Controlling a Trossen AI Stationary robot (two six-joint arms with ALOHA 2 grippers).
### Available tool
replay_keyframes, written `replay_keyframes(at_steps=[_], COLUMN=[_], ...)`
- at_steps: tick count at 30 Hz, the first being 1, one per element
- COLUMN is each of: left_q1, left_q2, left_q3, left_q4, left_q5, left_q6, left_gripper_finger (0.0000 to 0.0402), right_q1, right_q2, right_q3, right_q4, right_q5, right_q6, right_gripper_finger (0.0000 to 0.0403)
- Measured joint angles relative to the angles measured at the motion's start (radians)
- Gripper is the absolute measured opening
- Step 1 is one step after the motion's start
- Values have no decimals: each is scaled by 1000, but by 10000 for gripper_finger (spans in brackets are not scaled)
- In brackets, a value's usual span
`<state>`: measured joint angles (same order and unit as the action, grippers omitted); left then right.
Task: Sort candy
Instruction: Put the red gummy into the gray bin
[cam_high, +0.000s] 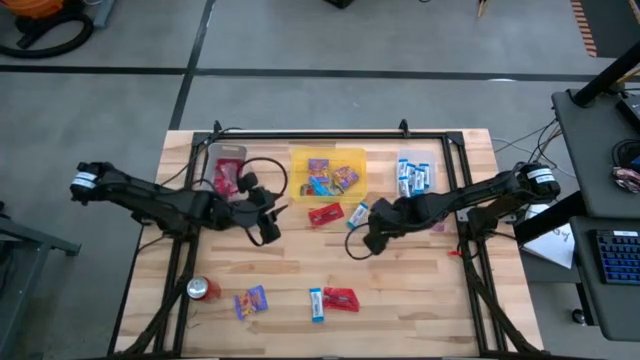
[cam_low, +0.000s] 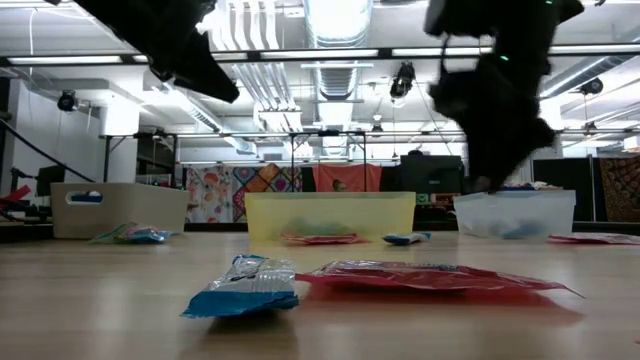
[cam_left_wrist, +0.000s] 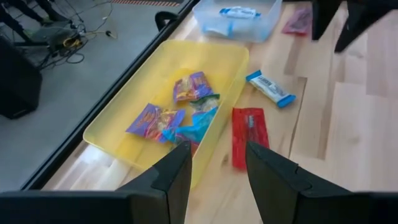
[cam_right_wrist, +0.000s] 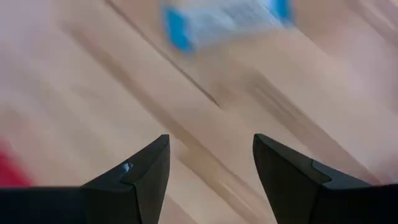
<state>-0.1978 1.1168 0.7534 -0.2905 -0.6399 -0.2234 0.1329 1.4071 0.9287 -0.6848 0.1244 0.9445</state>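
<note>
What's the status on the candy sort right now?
Left hand open, empty, by yellow bin. Right hand open, empty, above blue-and-white bar. Loose candy on table. Nothing blocking.

Grey floor (cam_high: 330, 40) surrounds the table; ceiling lights (cam_low: 337, 18) shine above colourful hangings (cam_low: 270, 183).

Yellow bin (cam_high: 352, 157) holds purple multicolour packets (cam_high: 318, 167); red packet (cam_high: 325, 214) and blue-and-white bar (cam_high: 357, 215) lie beside it.
</note>
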Motion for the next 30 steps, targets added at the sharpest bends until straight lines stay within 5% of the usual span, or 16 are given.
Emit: replay_keyframes(at_steps=[10, 30], left_q1=[0, 2], left_q2=[30, 58], left_q3=[-3, -3], left_q4=[0, 53], left_q5=[-6, -8], left_q6=[5, 48], left_gripper_finger=[134, 134], right_q1=[0, -1], right_q2=[0, 0], right_q3=[-8, -139], right_q4=[-459, -450], right_q5=[7, 7], right_q6=[191, 189], right_gripper_finger=[219, 219])
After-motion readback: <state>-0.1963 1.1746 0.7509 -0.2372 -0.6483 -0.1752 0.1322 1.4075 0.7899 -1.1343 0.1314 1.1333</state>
